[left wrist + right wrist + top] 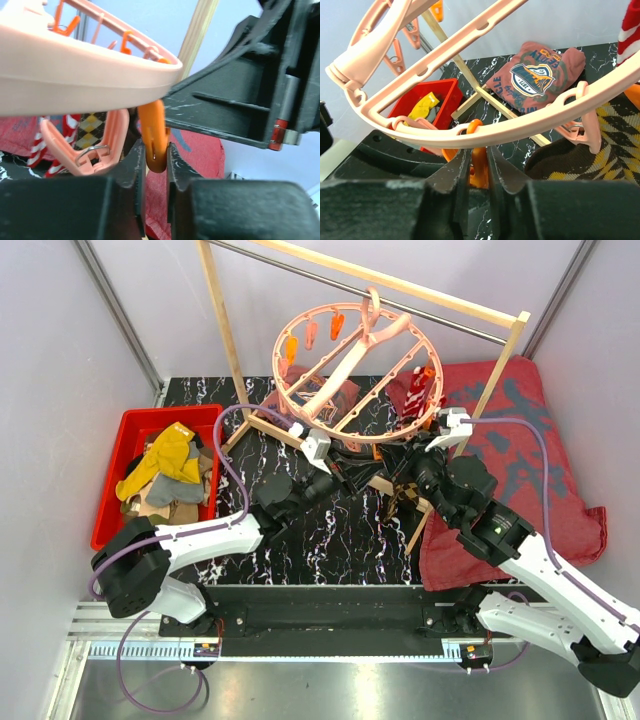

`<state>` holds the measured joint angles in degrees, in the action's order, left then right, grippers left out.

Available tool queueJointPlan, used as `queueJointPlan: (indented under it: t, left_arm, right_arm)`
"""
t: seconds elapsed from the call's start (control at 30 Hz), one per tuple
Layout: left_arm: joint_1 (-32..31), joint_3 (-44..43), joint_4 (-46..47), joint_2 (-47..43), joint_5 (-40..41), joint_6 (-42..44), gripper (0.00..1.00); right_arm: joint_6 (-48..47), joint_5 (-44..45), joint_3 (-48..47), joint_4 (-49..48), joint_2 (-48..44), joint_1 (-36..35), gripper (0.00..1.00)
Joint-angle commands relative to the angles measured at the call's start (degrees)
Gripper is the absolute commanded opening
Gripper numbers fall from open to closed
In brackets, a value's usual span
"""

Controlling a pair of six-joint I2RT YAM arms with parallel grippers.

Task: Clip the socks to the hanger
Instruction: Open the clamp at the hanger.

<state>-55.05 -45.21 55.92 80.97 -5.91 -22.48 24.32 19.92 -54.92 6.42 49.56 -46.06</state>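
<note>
Left gripper [155, 151]: closed on orange clip [153, 131] beneath the hanger [75, 80] rim. Right gripper [477, 156]: nearly shut, orange clip pinched between its fingers. Argyle sock [600, 150] just beside it.

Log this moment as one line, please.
left hand shut on orange clip | right hand shut on orange clip | striped sock hanging from hanger

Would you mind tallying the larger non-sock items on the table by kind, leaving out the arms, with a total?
Salmon-pink round plastic ring hanger: 1
Light wooden frame rack: 1
Red plastic bin: 1
Red cloths: 2, the large patterned dark-red cloth and the smaller printed red cloth
Total: 5
</note>
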Motion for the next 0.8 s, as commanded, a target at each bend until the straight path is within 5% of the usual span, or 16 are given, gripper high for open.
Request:
queueJointPlan:
  t: [0.0, 0.4, 0.77]
  left_arm:
    - [0.29, -1.72, 1.12, -0.55, 0.99, 2.00, 0.03]
    - [-2.96, -3.04, -6.95, -1.69, 9.15, 14.02, 0.00]
    - [-6.65, -5.15, -10.66, -1.60, 13.82, 21.07, 0.00]
  right_arm:
    - [-0.23, 0.20, 0.07, -1.58, -1.83, -0.08, 0.26]
    - [-0.32, -1.90, -2.12, 2.98, -2.98, -0.17, 0.59]
    - [-0.76, -0.50, -3.00, 4.31, -0.08, -0.08, 0.65]
